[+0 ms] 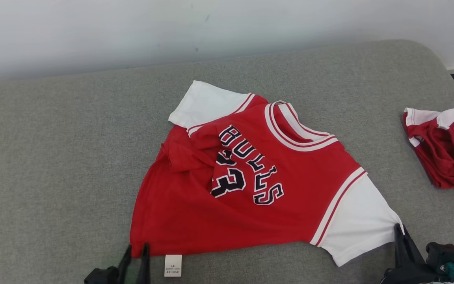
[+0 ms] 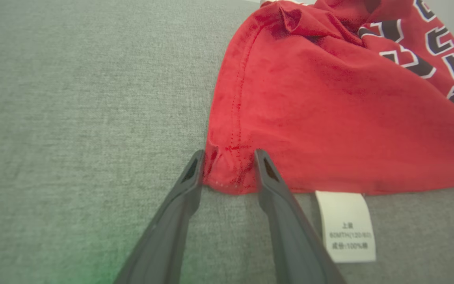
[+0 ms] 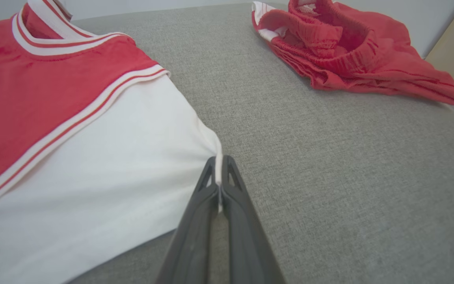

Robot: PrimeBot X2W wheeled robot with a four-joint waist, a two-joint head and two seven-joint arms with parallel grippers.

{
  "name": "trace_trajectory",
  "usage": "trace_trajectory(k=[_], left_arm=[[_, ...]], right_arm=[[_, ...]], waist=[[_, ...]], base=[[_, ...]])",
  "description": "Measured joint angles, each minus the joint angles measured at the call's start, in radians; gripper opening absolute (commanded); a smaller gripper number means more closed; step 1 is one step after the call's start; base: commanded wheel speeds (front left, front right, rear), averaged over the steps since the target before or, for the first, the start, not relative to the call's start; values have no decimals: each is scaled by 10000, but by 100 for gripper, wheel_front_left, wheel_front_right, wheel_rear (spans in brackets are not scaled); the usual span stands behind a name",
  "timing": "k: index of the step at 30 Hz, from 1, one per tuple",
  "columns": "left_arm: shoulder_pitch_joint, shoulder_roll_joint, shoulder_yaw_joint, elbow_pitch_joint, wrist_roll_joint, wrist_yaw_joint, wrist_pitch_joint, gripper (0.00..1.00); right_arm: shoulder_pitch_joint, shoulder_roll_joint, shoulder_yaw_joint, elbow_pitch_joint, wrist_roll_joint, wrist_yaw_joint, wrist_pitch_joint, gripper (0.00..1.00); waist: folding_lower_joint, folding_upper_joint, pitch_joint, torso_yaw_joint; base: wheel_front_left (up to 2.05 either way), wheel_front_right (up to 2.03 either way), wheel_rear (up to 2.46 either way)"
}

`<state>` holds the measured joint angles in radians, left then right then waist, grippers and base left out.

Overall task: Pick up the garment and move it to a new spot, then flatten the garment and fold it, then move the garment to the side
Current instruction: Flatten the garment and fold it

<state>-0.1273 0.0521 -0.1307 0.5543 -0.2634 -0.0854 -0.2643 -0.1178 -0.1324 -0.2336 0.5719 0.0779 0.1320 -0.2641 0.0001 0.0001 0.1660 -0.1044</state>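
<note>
Flattening: secure both corners before you pull.
The red basketball jersey with white sleeves (image 1: 309,169) lies in the middle of the grey fabric surface (image 1: 53,157). Your right gripper (image 3: 220,159) is pinched tight on the sleeve edge. Your left gripper (image 2: 229,157) stands open around the hem corner, holding nothing. Close it fully, then stretch gently.

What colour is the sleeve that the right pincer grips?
The sleeve is plain white, edged by red-and-white striping; clearest in the right wrist view.

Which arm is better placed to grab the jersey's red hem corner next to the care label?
Left. The left gripper has its open fingers either side of that corner of the jersey; the right gripper is shut on the white sleeve.
</note>
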Motion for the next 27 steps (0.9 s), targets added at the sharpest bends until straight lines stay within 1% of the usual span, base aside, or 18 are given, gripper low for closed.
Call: trace_trajectory(k=[1,2,6,9,13,19,22,25,27], left_arm=[[0,-6,-77,63,38,-17,-23,7],[1,-6,-138,98,40,-15,-23,0],[20,-12,-272,278,-21,-12,-21,0],[150,-29,-140,117,-23,63,-10,0],[585,-27,301,-589,38,48,17,0],[592,13,1060,-2073,617,-209,17,0],[-66,380,1315,-2552,894,-311,17,0],[-1061,1016,1327,-2959,1068,-391,17,0],[-1869,1544,1296,-3193,1143,-451,17,0]], right_arm=[[-7,2,-4,-4,-10,0,0,0],[-15,4,-8,-6,-10,0,0,0],[-28,58,27,-17,-15,0,2,0],[-23,119,82,-169,17,0,0,0],[-9,249,222,-767,414,0,2,0],[-412,244,589,-2088,1168,0,2,0],[-1141,21,761,-2708,1494,0,2,0],[-2071,-391,1057,-3106,1676,0,2,0],[-2801,-713,1221,-3304,1670,0,2,0]], waist=[[0,0,-18,2],[-1,0,-41,7],[0,0,-186,46],[0,0,-372,94],[0,0,-739,180],[-2,-1,-1416,363],[-2,-1,-1708,493],[-2,-1,-1960,626],[-2,-1,-2106,712]], base=[[0,0,0],[0,0,0],[0,0,0],[0,0,0],[0,0,0],[0,0,0],[0,0,0],[0,0,0],[0,0,0]])
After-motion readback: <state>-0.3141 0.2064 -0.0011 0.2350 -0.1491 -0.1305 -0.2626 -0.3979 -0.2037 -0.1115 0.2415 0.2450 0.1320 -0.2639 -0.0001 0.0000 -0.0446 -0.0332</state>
